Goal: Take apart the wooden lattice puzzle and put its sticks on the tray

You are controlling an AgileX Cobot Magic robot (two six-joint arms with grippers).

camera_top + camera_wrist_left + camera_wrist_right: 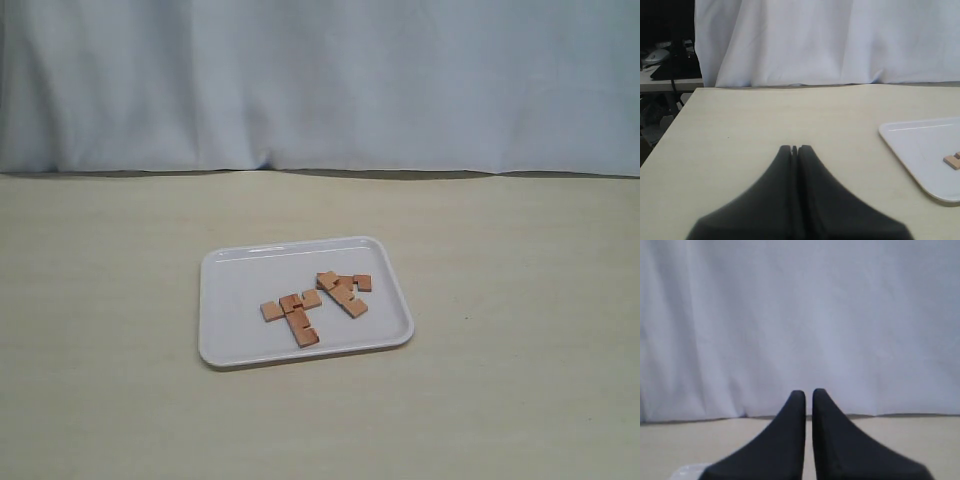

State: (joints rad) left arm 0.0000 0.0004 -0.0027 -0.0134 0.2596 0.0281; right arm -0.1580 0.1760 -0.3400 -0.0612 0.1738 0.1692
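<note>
The sticks (pixel 292 315) lie in two little heaps inside the white tray (pixel 225 300); I think no grid is left. The tray sits on the surface (pixel 500 400), long side across, nearer my left arm. My left jaws are pressed together, holding nothing. My right jaws are almost touching, holding nothing too

A staged robotics lab: a pale wood-grain table (pixel 100 400), a hung creased white cloth backdrop (pixel 320 80), and a cluttered dark side desk (pixel 670 70).

Right gripper (pixel 809 392) — black fingers nearly together, slim gap, nothing between. White curtain (pixel 800 315) behind — beige table (pixel 910 432) strip below.
</note>
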